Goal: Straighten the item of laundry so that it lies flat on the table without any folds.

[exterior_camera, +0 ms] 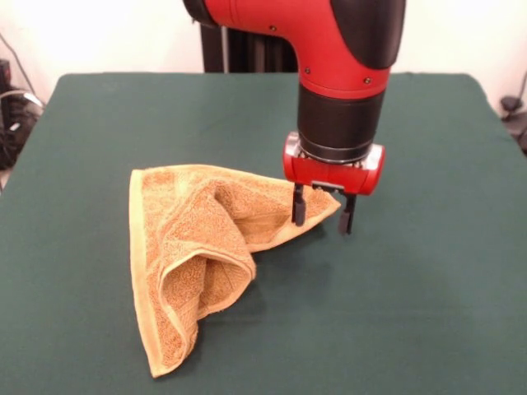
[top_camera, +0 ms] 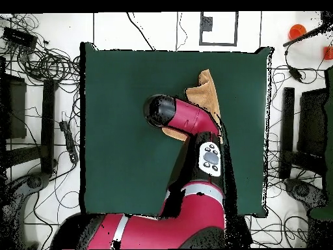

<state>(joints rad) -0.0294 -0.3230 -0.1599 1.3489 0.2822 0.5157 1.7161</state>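
Observation:
The golden-orange towel (exterior_camera: 198,247) lies crumpled and folded over itself on the dark green table (exterior_camera: 428,313), left of centre in the front view. One corner points right, toward my gripper (exterior_camera: 323,214). The gripper is open, its two black fingers (exterior_camera: 299,206) straddling that right corner just above the table. In the overhead view the arm hides the gripper and most of the towel (top_camera: 207,94), which shows beyond the arm's elbow.
The table's (top_camera: 117,130) edges are ringed by cables and equipment on the floor (top_camera: 39,65). The red arm (top_camera: 195,130) reaches across the table's middle. Green cloth lies bare to the right of and in front of the towel in the front view.

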